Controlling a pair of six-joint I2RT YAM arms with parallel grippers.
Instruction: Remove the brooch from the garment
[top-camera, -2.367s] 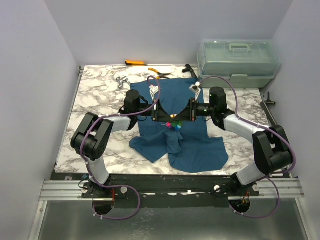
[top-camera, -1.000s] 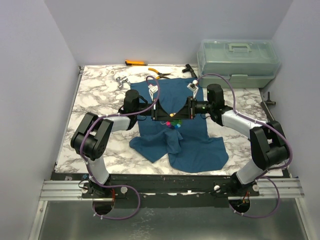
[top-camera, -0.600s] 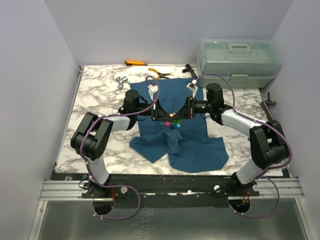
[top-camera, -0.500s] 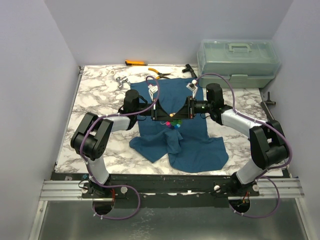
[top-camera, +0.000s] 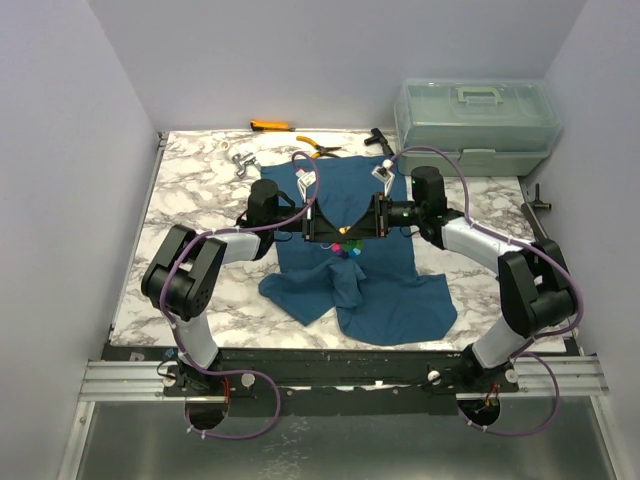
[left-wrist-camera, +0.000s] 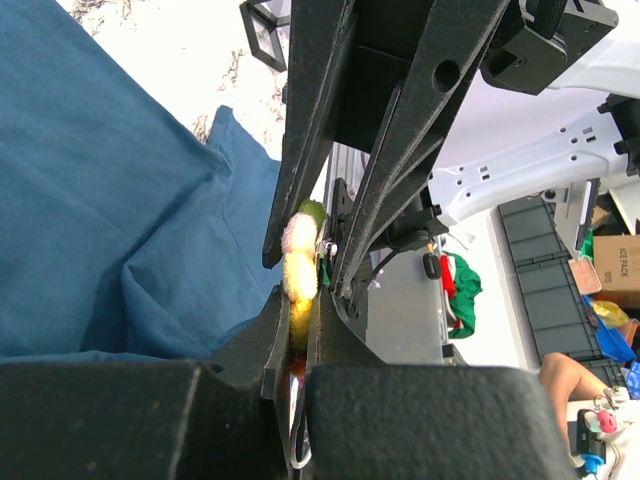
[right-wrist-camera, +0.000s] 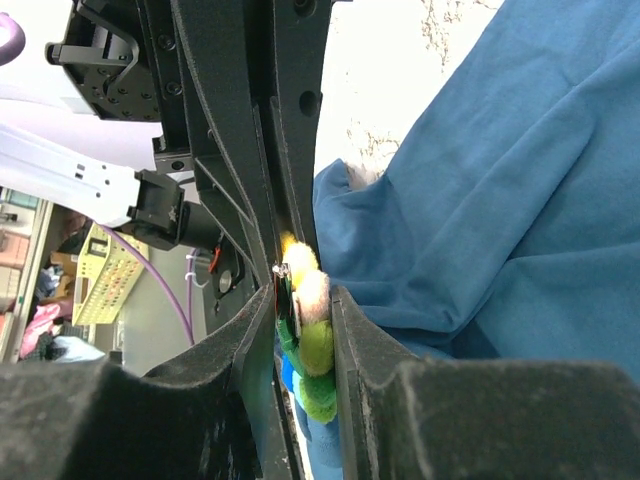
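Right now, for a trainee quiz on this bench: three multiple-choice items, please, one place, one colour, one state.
1. Where is the clear lidded plastic box? A near left; B far right; C dead centre.
2. The short-sleeved cloth T-shirt is: A red; B teal-blue; C white.
3. The left gripper is: A wide open; B out of view; C shut on the small beaded brooch.
B: it stands in the far right corner. B: plain in every view. C: its jaws pinch the beads.
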